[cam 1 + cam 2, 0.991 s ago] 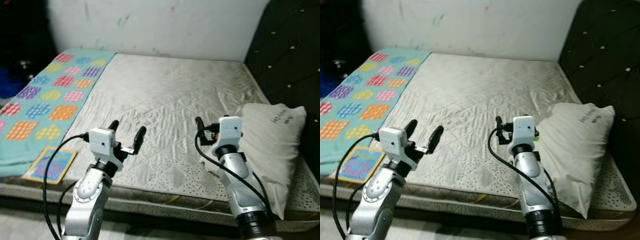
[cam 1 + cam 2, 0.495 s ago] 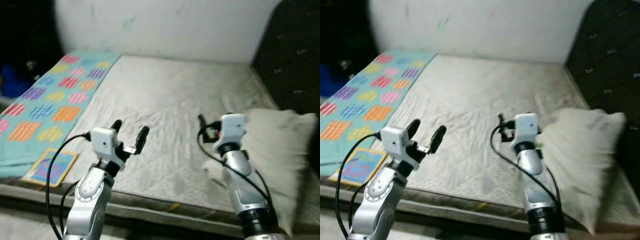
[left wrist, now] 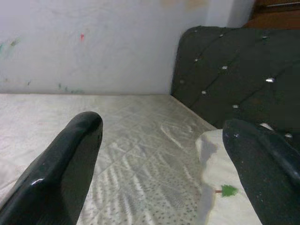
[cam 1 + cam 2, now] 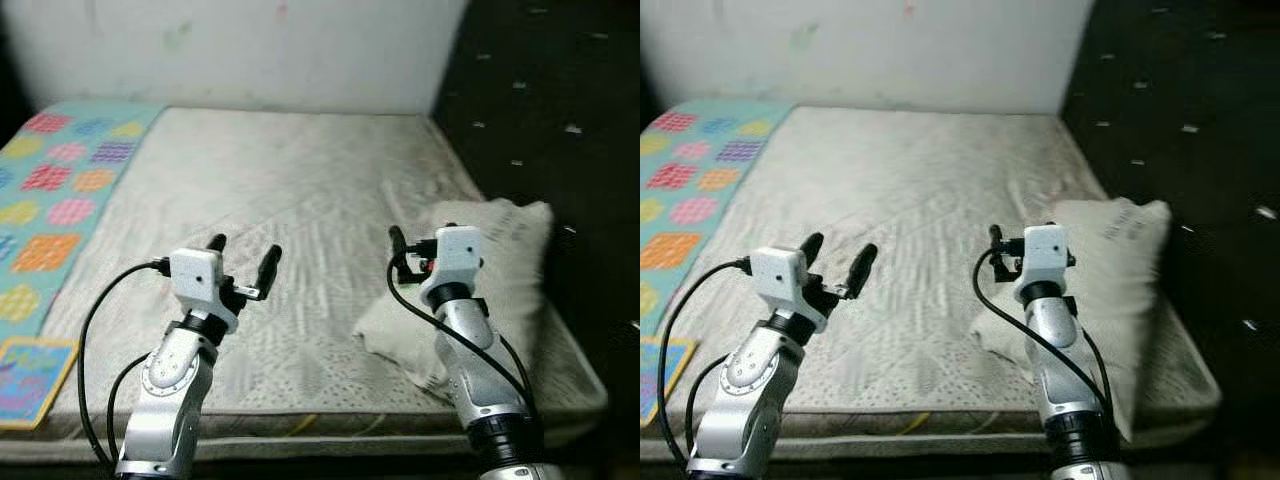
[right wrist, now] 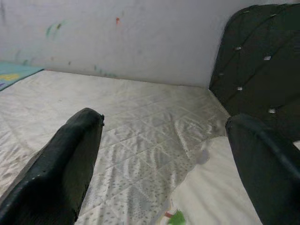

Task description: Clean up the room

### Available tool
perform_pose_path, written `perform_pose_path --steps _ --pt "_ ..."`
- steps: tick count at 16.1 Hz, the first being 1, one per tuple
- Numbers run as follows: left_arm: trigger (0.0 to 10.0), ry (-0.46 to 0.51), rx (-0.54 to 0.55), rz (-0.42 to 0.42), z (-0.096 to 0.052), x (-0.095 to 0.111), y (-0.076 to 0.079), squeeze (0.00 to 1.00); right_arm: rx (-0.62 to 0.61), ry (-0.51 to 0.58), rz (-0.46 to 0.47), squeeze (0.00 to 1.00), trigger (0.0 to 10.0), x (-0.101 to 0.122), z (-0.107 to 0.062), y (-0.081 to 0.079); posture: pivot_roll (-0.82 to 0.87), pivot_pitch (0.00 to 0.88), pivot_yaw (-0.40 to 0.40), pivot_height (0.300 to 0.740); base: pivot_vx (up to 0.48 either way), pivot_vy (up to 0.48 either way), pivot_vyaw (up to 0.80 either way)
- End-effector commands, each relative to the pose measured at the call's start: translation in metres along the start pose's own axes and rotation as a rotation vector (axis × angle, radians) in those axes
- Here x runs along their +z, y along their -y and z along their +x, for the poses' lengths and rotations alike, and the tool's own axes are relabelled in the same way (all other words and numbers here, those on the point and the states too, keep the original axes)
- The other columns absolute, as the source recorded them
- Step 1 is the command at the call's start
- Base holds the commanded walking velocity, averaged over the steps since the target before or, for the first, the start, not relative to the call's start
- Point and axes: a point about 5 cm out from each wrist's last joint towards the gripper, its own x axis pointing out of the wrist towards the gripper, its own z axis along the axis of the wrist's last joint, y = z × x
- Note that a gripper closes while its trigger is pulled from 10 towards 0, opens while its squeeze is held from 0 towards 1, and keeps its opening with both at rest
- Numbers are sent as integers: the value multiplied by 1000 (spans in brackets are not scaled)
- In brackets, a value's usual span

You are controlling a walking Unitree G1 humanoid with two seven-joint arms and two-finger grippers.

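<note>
Over the near edge of the bed [image 4: 300, 190], both arms are raised side by side, each with its jaws apart and holding nothing. Left gripper [image 4: 243, 258] hovers above the bare mattress at about 7 o'clock of the head view; right gripper [image 4: 400, 250] hovers at about 5 o'clock, just beside the near-left corner of the pillow [image 4: 490, 290]. That pillow lies askew at 4 o'clock on the mattress, close to the dark tufted headboard [image 4: 540, 110] at 2 o'clock, and in the wrist views its edge, bearing a small green print, sits between and beyond the fingers [image 5: 70, 164]. A patterned blanket [image 4: 60, 180] runs along the bed at 9 o'clock, with a colourful book [image 4: 25, 375] at 8 o'clock near the bed's edge. Judged from this layout, the step in hand is the approach to the pillow, with no grasp yet made. The next move likely calls for the right gripper to descend onto the pillow's near corner and close on a fold of fabric; soft stuffing may slip unless enough cloth is pinched.
</note>
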Motion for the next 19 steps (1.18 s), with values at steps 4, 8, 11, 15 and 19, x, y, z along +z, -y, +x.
perform_pose_path --steps 4,8,11,15,19 --pt "10000 -18 -16 11 2 -1 -1 0 -23 1 -1 0 10000 -1 -1 6 -42 0 -19 740 0 -60 -148" --pt "10000 -15 -25 12 5 0 -1 0 -34 3 -7 0 10000 -1 -3 8 -54 0 -8 740 0 -263 0" --pt "10000 -13 -26 4 5 -1 2 0 -29 3 -12 0 10000 -1 -2 9 -50 0 -18 740 0 -315 0" --pt "10000 -11 -16 2 3 -2 2 0 -11 5 -12 0 10000 0 0 5 -44 0 -27 740 0 -384 0" --pt "10000 -12 -19 3 3 -2 1 0 -8 4 -16 0 10000 -1 0 5 -44 0 -29 740 0 -416 0"
